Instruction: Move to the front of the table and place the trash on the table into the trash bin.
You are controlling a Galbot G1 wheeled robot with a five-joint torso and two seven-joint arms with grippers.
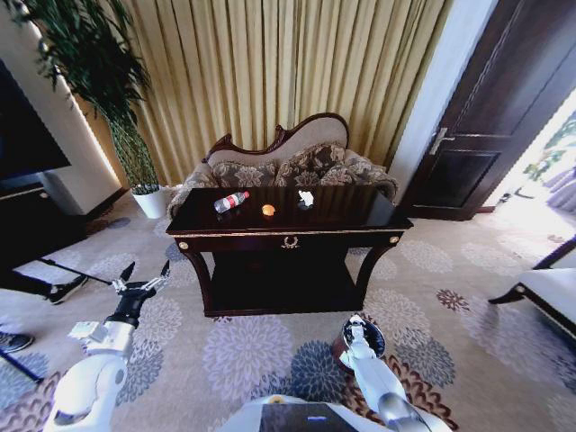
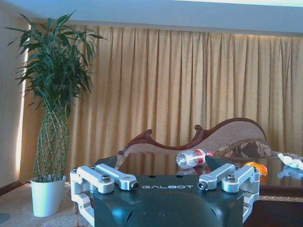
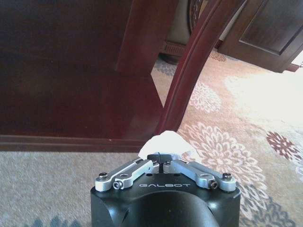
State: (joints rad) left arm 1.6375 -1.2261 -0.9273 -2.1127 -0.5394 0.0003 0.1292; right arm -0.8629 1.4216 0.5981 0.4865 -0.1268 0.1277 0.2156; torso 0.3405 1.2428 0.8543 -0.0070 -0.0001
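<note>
The table [image 1: 288,229] stands straight ahead on the flowered carpet [image 1: 243,355], its dark glossy top in front of a patterned sofa [image 1: 288,166] and yellow curtains [image 1: 279,63]. A tall plant in a white pot [image 1: 148,200] stands off the table's left end. The trash bin [image 1: 346,346] sits on the carpet before the table's right front leg, mostly hidden behind the right gripper [image 1: 354,326], which hangs just above it. In the right wrist view that gripper's fingers are closed on a whitish lump [image 3: 165,143] of crumpled paper, close to the table's curved leg. The left gripper [image 1: 142,277] is raised off the table's left front corner, fingers spread wide and holding nothing. On the tabletop lie the bottle [image 1: 231,202] with its red label, on its side toward the left, the small orange piece [image 1: 268,211] near the middle, and another whitish lump [image 1: 306,199] just to its right, all apart from one another.
</note>
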